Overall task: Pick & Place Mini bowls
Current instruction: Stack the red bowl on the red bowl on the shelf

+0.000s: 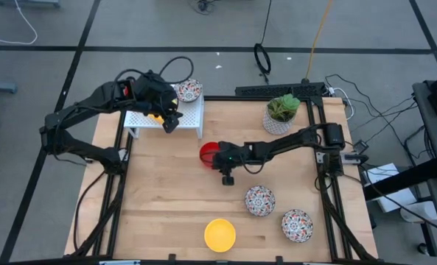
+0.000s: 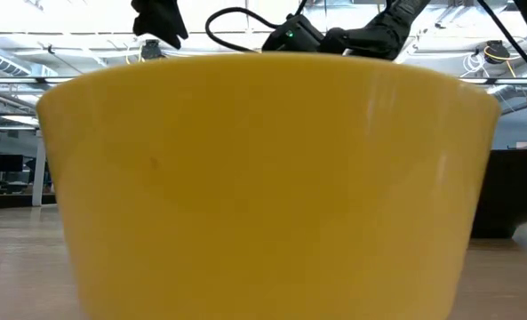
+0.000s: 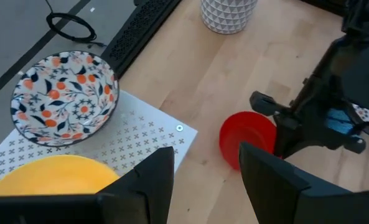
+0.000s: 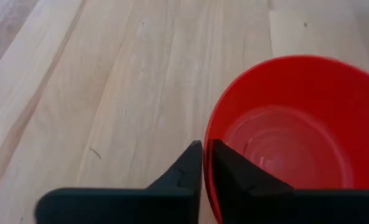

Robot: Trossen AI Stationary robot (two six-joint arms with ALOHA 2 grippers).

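Note:
A red mini bowl [image 1: 208,153] sits mid-table with my right gripper [image 1: 217,157] shut on it; the right wrist view shows its inside [image 4: 284,143]. My left gripper [image 1: 171,120] hovers open over the near edge of the white perforated rack [image 1: 192,116], touching nothing. On the rack rest a yellow bowl [image 3: 47,177] and a speckled bowl [image 3: 65,96]. Two more speckled bowls [image 1: 260,199] [image 1: 297,225] and another yellow bowl [image 1: 220,234] stand on the table's near part. That yellow bowl [image 2: 263,178] fills the low view. My right gripper [image 4: 204,163] pinches the red bowl's rim [image 4: 210,127] on the side toward the table's right, one finger [image 4: 231,174] inside the bowl and the other [image 4: 184,171] outside. The fingers slant down from the right. Whether the bowl is clear of the table, I cannot tell.
A white pot with a green plant [image 1: 281,114] stands at the far right, just beyond my right arm. A black strip [image 1: 281,90] lies along the far edge. Bare wood [image 1: 159,199] spreads over the table's left and near-left part.

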